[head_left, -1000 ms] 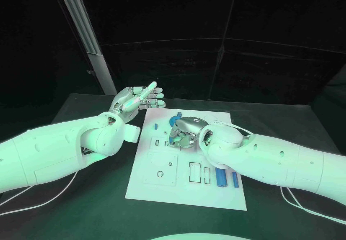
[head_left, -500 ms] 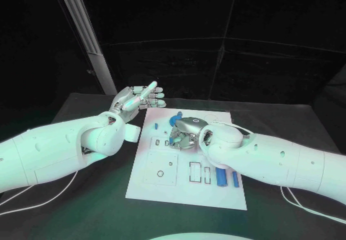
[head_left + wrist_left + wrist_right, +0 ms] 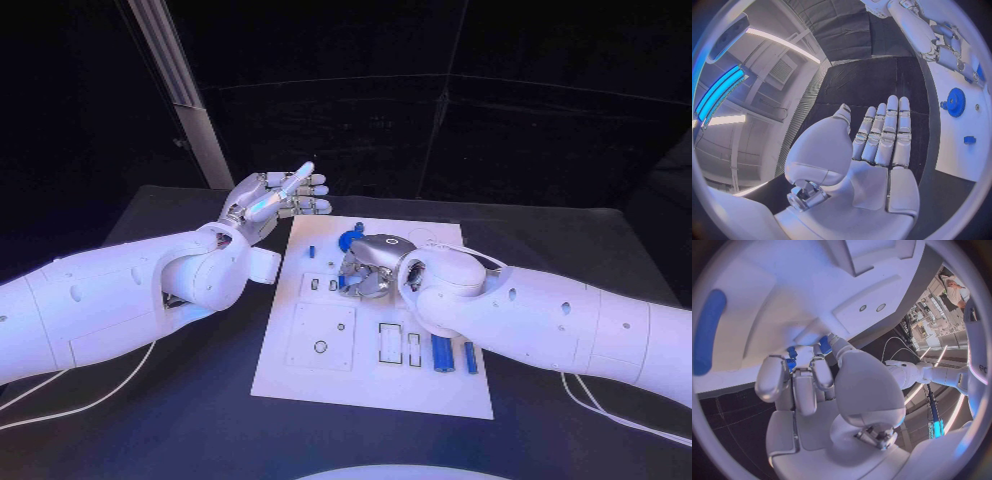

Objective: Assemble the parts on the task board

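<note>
The white task board (image 3: 368, 385) lies in the middle of the table. My right hand (image 3: 366, 268) is over its middle, fingers curled in. In the right wrist view its fingertips (image 3: 795, 371) pinch a small blue part (image 3: 792, 354) above the board (image 3: 786, 285); a second blue bit (image 3: 825, 345) shows by the thumb. A blue gear (image 3: 351, 240) sits just beyond that hand, also seen in the left wrist view (image 3: 956, 102). My left hand (image 3: 274, 200) is raised off the board's far left corner, fingers (image 3: 886, 130) straight and together, holding nothing.
Two long blue parts (image 3: 441, 352) (image 3: 470, 357) lie beside slots at the board's near right. Outlined slots (image 3: 392, 343) mark the near half. A small blue piece (image 3: 970, 140) sits near the gear. Cables (image 3: 606, 415) trail off the table's right side.
</note>
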Robot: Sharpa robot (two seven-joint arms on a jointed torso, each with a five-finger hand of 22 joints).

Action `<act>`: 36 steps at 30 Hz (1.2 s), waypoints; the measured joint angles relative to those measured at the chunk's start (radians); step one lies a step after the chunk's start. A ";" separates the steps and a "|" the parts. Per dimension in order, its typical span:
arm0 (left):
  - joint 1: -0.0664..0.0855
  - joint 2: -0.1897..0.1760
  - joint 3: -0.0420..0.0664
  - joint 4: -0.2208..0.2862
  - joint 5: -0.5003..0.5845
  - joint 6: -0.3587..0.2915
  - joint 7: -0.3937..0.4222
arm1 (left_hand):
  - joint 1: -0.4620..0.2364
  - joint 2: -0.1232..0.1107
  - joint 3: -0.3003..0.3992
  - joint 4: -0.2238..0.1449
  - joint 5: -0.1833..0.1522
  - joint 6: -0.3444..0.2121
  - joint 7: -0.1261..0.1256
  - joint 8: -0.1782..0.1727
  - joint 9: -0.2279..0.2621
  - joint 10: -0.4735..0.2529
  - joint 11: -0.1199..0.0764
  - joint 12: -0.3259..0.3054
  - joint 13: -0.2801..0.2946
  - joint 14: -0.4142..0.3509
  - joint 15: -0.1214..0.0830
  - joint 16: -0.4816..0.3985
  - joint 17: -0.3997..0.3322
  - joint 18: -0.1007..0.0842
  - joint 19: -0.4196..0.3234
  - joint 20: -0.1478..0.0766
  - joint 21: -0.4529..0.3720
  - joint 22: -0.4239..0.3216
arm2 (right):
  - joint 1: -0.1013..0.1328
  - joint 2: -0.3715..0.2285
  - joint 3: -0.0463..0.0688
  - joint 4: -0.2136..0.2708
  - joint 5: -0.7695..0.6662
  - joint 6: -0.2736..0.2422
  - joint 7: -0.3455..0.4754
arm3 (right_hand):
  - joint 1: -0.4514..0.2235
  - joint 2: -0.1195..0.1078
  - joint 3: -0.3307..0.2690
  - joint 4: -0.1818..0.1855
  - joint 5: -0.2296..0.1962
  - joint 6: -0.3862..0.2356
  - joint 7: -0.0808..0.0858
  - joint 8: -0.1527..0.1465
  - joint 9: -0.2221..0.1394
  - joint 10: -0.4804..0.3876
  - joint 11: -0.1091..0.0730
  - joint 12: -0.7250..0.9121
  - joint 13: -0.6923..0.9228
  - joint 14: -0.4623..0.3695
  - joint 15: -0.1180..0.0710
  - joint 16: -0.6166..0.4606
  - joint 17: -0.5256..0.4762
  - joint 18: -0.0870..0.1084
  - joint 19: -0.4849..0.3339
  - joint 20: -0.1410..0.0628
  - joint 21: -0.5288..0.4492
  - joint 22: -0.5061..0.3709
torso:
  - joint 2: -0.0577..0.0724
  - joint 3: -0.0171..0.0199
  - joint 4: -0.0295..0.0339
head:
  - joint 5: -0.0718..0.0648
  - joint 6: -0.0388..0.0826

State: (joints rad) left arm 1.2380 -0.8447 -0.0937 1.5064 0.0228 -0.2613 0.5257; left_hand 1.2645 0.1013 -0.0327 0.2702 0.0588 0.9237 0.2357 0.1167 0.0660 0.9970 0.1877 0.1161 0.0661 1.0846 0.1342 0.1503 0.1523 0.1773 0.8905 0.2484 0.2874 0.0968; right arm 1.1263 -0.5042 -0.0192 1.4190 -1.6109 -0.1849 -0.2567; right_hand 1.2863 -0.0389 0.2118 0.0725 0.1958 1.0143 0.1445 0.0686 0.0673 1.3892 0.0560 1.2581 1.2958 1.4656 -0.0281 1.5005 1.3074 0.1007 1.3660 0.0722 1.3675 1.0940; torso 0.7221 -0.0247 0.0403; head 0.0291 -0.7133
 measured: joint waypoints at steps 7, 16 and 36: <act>0.000 0.001 0.000 -0.001 0.000 0.001 -0.001 | 0.000 0.000 0.000 0.000 0.000 0.000 0.000 0.000 0.000 0.000 0.000 0.000 0.000 0.000 0.000 0.000 0.000 0.000 0.000 0.000 0.000 0.000 | -0.001 0.000 -0.001 0.002 -0.003 -0.001 -0.007 | -0.028 -0.028 -0.030 0.016 0.005 -0.051 0.010 -0.004 -0.003 -0.016 0.008 -0.020 -0.019 0.001 0.009 -0.004 0.000 0.000 -0.003 0.010 -0.001 -0.007 | 0.000 0.0000 0.0000 | 0.000 0.001; 0.000 0.001 0.000 -0.001 0.000 0.001 -0.005 | 0.000 0.000 0.000 0.000 0.000 0.000 0.000 0.000 0.000 0.000 0.000 0.000 0.000 0.000 0.000 0.000 0.000 0.000 0.000 0.000 0.000 0.000 | -0.002 0.000 -0.001 0.003 -0.004 -0.002 -0.014 | -0.062 -0.062 -0.076 0.045 0.000 -0.061 0.010 -0.005 0.004 -0.019 0.012 -0.024 -0.024 0.001 0.009 -0.005 0.000 0.000 -0.006 0.014 -0.005 -0.010 | 0.000 -0.0001 0.0000 | 0.000 0.000; 0.000 -0.002 0.000 -0.024 -0.060 0.013 -0.076 | 0.033 -0.017 -0.007 -0.046 0.000 0.099 -0.067 0.022 0.006 0.187 -0.084 0.051 0.026 0.326 -0.100 0.172 0.136 0.000 0.247 -0.102 0.130 0.053 | 0.006 -0.178 -0.004 0.120 0.081 -0.176 0.152 | -0.023 -0.058 -0.168 0.089 0.017 -0.111 0.021 -0.002 0.003 -0.101 0.021 -0.122 -0.111 -0.001 0.018 -0.103 -0.031 0.012 -0.089 0.029 -0.110 -0.191 | -0.007 0.0022 -0.0065 | 0.002 0.014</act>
State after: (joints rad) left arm 1.2380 -0.8467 -0.0938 1.4820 -0.0368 -0.2479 0.4501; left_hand 1.2975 0.0839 -0.0393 0.2243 0.0587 1.0231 0.1692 0.1384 0.0717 1.1843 0.1041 0.1667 0.0924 1.4102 0.0341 0.3223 0.2879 0.1771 1.1375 0.1469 0.4176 0.1501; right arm 1.1324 -0.6823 -0.0232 1.5394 -1.5300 -0.3607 -0.1050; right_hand 1.2635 -0.0970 0.0438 0.1620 0.2129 0.9032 0.1656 0.0670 0.0703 1.2881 0.0774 1.1365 1.1852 1.4648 -0.0103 1.3976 1.2761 0.1126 1.2770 0.1015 1.2575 0.9031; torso 0.7156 -0.0225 0.0337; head 0.0316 -0.6994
